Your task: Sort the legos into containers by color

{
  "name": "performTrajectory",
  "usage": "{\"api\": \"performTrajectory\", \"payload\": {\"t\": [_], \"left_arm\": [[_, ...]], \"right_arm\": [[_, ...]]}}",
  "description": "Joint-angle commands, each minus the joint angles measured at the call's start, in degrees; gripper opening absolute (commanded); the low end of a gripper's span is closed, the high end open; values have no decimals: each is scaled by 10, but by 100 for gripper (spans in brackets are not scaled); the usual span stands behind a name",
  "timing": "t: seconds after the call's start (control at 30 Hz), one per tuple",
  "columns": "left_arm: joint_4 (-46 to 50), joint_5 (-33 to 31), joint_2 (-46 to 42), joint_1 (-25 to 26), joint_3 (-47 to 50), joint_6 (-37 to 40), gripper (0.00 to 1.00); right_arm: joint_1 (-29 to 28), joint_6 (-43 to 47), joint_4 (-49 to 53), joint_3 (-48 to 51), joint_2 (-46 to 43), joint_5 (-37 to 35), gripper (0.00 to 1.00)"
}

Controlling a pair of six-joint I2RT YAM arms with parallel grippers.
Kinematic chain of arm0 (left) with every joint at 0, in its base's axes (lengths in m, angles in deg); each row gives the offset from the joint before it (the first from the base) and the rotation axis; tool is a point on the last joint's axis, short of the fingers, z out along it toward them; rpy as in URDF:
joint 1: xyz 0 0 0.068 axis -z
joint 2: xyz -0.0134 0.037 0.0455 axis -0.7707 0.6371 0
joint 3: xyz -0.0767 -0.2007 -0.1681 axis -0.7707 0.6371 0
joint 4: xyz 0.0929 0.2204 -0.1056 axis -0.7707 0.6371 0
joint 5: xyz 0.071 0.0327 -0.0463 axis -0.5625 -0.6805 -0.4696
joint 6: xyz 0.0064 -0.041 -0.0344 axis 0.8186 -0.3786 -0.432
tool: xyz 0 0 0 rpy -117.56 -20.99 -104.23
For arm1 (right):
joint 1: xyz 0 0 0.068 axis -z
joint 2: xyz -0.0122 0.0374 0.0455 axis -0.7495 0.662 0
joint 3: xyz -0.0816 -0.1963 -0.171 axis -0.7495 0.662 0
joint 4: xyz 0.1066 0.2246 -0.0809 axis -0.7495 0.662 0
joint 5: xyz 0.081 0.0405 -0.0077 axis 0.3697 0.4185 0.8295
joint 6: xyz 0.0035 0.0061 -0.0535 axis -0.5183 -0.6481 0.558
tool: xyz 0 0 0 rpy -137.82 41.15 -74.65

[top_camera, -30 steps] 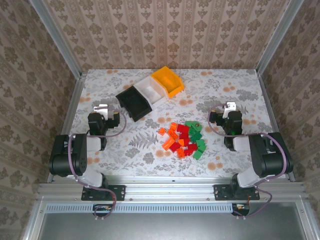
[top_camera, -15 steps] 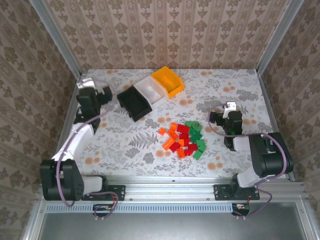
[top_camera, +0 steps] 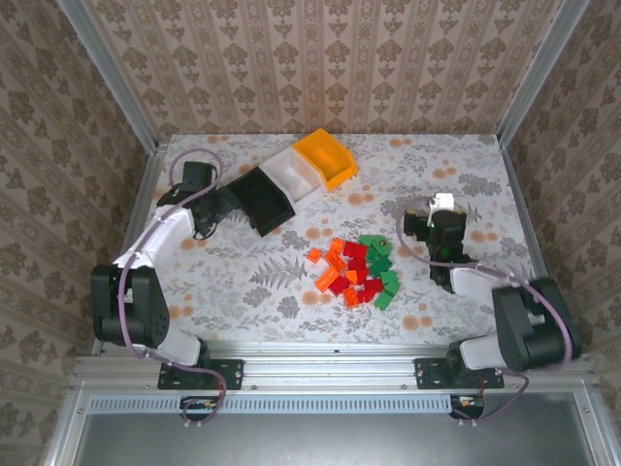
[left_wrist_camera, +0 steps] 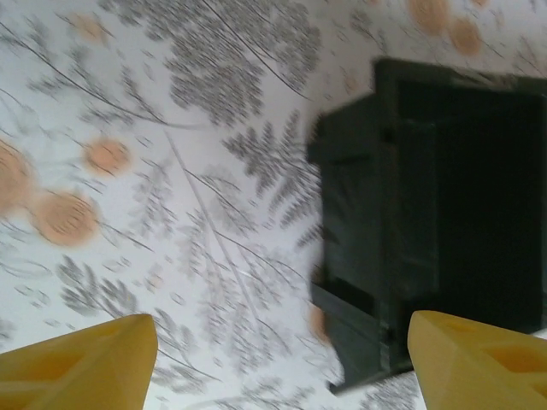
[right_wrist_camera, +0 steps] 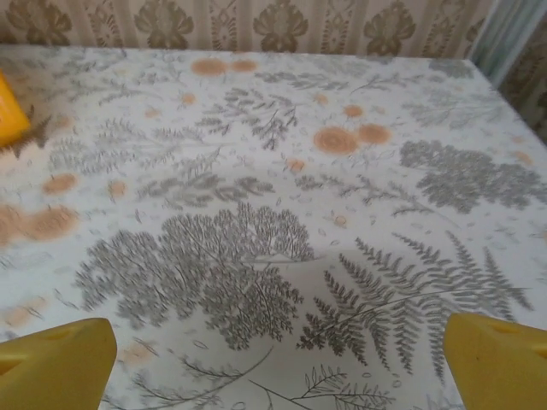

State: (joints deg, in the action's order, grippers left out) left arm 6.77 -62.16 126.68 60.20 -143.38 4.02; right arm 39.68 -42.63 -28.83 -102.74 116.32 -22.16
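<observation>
Left gripper (top_camera: 223,205), fingers spread and gripping nothing, hovers at the near-left side of the black bin (top_camera: 262,199) on the floral table (top_camera: 243,282). The white bin (top_camera: 296,175) and orange-yellow bin (top_camera: 328,157) line up beyond it (a diagonal row). The legos (top_camera: 354,272), orange, red and green, lie heaped mid-table. Right gripper (top_camera: 439,209), jaws wide apart, sits just right of the pile.

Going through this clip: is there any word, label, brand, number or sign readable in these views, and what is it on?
None: no text can be read in any view.
The black plastic bin, the white plastic bin, the orange-yellow plastic bin and the pile of small orange, red and green plastic bricks show no print.
The patterned wallpaper and the floral table covering bear only ornament.
Anything finer is too small to tell.
</observation>
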Motion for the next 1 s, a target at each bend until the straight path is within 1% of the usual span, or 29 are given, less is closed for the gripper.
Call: {"api": "performTrajectory", "payload": {"t": [0.0,0.03,0.07,0.1,0.13,0.17,0.23,0.3,0.37,0.43,0.5,0.6,0.63,0.67,0.7,0.83,0.9,0.93,0.97], "left_arm": [[65,-22,26,14,-38,-71,77],[70,-30,39,20,-46,-81,77],[67,-32,53,25,-53,-86,76],[67,-35,69,32,-61,-90,75],[73,-38,82,36,-70,-98,75],[72,-39,96,40,-78,-101,75],[72,-49,121,48,-92,-105,74],[55,-48,145,52,-101,-105,73],[27,-40,163,55,-105,-97,68],[17,-44,177,58,-114,-87,67],[28,-52,191,59,-127,-76,63],[30,-68,200,59,-136,-50,57],[32,-72,203,58,-142,-36,55],[35,-73,211,57,-151,-20,49],[36,-69,220,57,-162,0,44],[49,-52,260,56,-213,65,34],[63,-38,283,56,-243,91,23],[68,-32,293,58,-254,105,22],[78,-29,303,59,-268,117,18]], "right_arm": [[-1,-80,258,-130,-64,-118,100],[7,-103,276,-138,-67,-101,100],[19,-135,292,-139,-71,-70,100],[40,-170,295,-131,-73,-3,100],[54,-191,295,-125,-71,34,100],[60,-207,300,-123,-67,45,100],[64,-228,320,-125,-59,28,100],[65,-221,306,-117,-59,53,100],[65,-219,295,-115,-58,78,100],[65,-215,299,-119,-51,94,96],[65,-213,306,-125,-42,106,89],[65,-211,309,-130,-37,122,77],[65,-211,309,-130,-37,127,75],[65,-212,311,-131,-38,135,73],[65,-214,311,-131,-39,142,72],[63,-224,322,-134,-41,172,71],[61,-224,329,-133,-43,176,69],[60,-223,331,-132,-45,175,69],[59,-223,334,-129,-47,174,68]]}}
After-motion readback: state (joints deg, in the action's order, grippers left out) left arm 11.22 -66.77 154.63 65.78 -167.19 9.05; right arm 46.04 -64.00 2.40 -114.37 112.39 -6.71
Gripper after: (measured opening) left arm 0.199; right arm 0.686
